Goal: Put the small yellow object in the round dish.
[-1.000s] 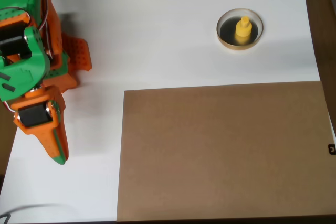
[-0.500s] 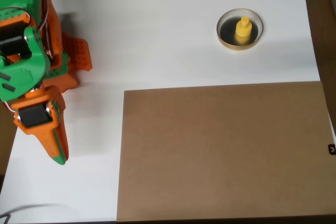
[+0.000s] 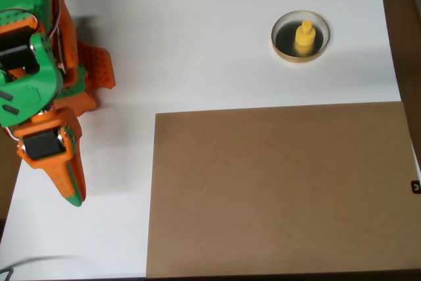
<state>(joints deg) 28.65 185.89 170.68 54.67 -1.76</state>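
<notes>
- Nothing has moved across the earlier overhead frames and the current one: arm, dish and yellow piece hold identical positions.
- Overhead view, arm: the green and orange arm (image 3: pixel 39 77) occupies the left edge, running from the 11 o'clock corner down toward 8 o'clock.
- Overhead view, gripper: the gripper (image 3: pixel 71 192) points toward 6 o'clock, its orange and green fingers (image 3: pixel 68 176) lying flush together in a single tapered tip, with nothing between them. It rests over the bare white table, well apart from the dish.
- Overhead view, container: the round dish (image 3: pixel 300 36) sits at about 1 o'clock on the white table (image 3: pixel 197 37), pale tan rim, dark inside.
- Overhead view, contents: the small yellow object (image 3: pixel 304 37) stands inside the dish, slightly right of its centre, narrower knob toward 12 o'clock; its base rests on the dark floor of the dish.
- Overhead view, surface: a brown board (image 3: pixel 276 189) covers the lower right of the table from centre to 5 o'clock; its upper edge lies below the dish and does not touch it.
- Markings: no legible writing on any item; a small dark mark (image 3: pixel 416 187) at the right edge, about 4 o'clock, is too small to read.
</notes>
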